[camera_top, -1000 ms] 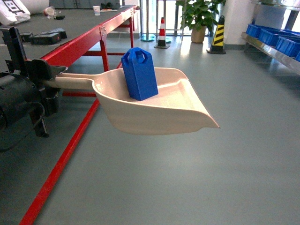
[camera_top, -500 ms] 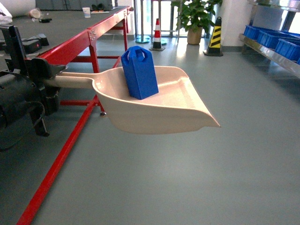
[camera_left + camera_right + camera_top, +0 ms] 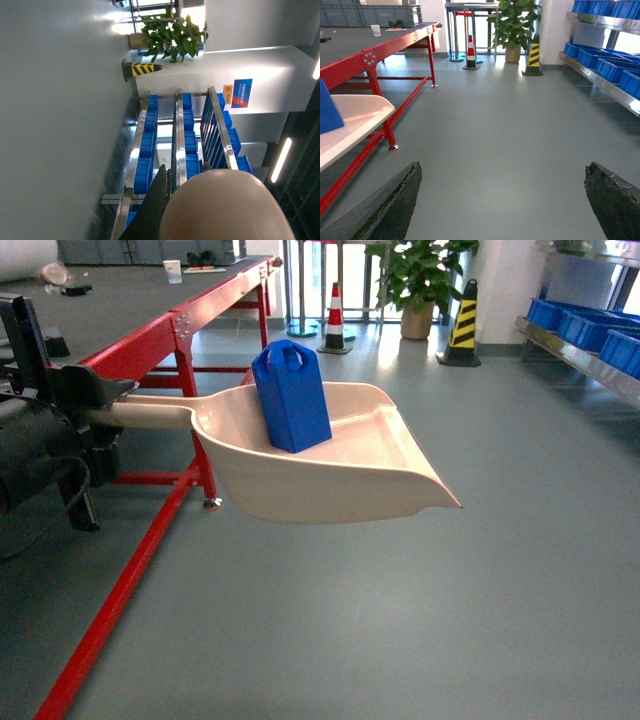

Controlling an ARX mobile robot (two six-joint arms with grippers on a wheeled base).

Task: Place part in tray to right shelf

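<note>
Right shelf (image 3: 585, 345) with blue crates (image 3: 590, 325) far right, we carry the tray (image 3: 340, 475) over the floor, left end effector (image 3: 95, 405) clamped on its handle, part (image 3: 291, 396) upright inside, right end effector (image 3: 502, 200) fingers spread wide.

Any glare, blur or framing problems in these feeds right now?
Head view: sharp; the part and tray are evenly lit, with window glare on the floor behind. Left wrist view: rotated sideways, tray handle a blurred blob. Right wrist view: clear, right hand fingers soft at the bottom edge.
</note>
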